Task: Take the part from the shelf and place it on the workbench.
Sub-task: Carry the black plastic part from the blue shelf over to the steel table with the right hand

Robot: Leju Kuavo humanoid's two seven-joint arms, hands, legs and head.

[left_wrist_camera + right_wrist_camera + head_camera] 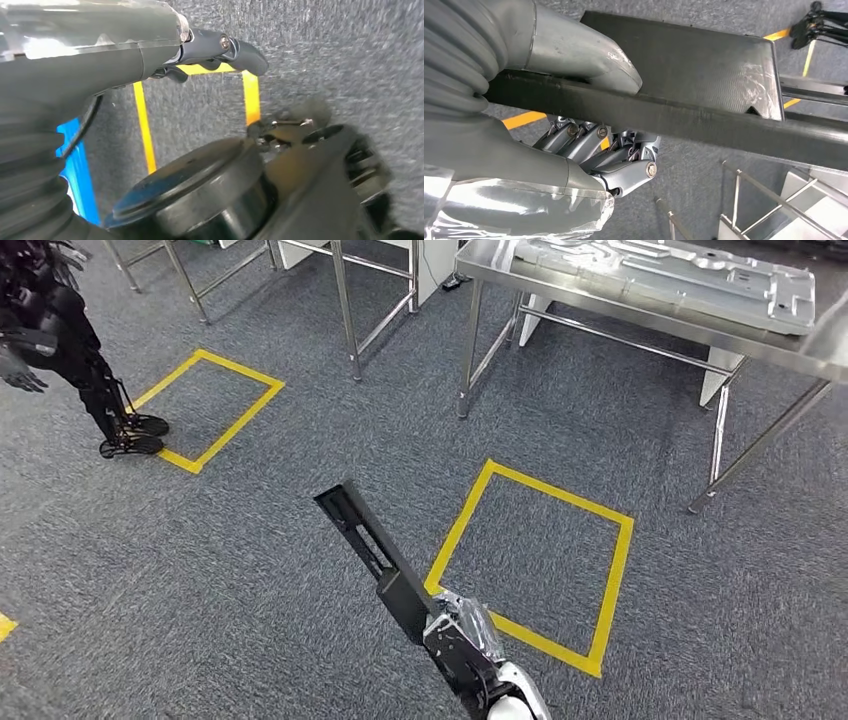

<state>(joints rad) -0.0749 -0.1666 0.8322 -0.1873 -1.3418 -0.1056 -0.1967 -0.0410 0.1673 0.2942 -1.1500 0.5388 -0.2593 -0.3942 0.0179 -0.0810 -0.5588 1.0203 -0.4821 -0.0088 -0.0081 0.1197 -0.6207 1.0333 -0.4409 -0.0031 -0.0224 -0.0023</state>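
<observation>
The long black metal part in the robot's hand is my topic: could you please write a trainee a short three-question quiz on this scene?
1. True or false: the right hand grips the long black metal part.
2. What lies on the steel workbench? A) a pressed silver metal panel B) a red crate C) a coil of cable
3. Fill in: the floor square nearest the workbench is marked with ____ tape.

Key: 1 true; 2 A; 3 yellow.
</observation>
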